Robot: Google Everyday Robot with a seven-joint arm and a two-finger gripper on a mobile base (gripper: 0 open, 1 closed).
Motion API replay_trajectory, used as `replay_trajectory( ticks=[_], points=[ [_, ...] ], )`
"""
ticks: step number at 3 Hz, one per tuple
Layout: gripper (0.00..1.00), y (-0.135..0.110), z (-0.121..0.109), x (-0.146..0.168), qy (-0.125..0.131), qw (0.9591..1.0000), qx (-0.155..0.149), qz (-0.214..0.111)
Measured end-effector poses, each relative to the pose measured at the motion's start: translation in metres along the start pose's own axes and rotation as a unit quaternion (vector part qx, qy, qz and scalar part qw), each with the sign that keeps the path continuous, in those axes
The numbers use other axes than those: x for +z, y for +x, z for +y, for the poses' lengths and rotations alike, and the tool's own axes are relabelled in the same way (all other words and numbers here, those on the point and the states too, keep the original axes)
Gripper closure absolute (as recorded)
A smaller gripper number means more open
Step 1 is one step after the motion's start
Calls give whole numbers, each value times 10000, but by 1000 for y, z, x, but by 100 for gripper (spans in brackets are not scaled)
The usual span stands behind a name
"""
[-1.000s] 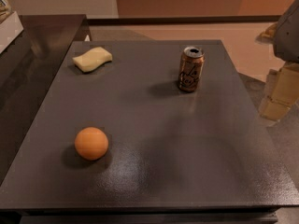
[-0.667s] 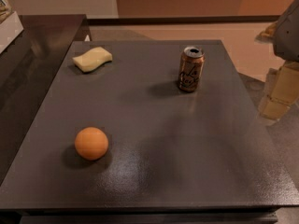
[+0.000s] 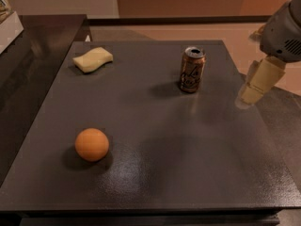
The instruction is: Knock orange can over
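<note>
The orange can stands upright on the dark grey table, toward the back right. It is copper-orange with dark label marks and a silver top rim. My gripper, pale yellow below a grey wrist, hangs at the table's right edge. It is to the right of the can, slightly nearer the camera, and apart from it. It holds nothing that I can see.
A round orange ball lies at the front left of the table. A pale yellow sponge lies at the back left. A dark counter adjoins the table on the left. Tan floor lies behind and to the right.
My gripper has moved a little to the left, from beyond the table's right edge toward the can. The can, ball and sponge have not moved.
</note>
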State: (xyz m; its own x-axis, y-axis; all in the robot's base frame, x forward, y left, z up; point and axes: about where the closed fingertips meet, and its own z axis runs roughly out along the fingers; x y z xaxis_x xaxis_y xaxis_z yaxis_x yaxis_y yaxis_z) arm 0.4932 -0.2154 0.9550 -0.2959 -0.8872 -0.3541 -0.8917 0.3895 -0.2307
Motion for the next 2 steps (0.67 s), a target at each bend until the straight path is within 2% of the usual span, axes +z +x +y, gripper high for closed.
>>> replay_trajectory(
  ticks=[2],
  points=[
    [0,-30,-57,42,147,9963,243,-807]
  ],
)
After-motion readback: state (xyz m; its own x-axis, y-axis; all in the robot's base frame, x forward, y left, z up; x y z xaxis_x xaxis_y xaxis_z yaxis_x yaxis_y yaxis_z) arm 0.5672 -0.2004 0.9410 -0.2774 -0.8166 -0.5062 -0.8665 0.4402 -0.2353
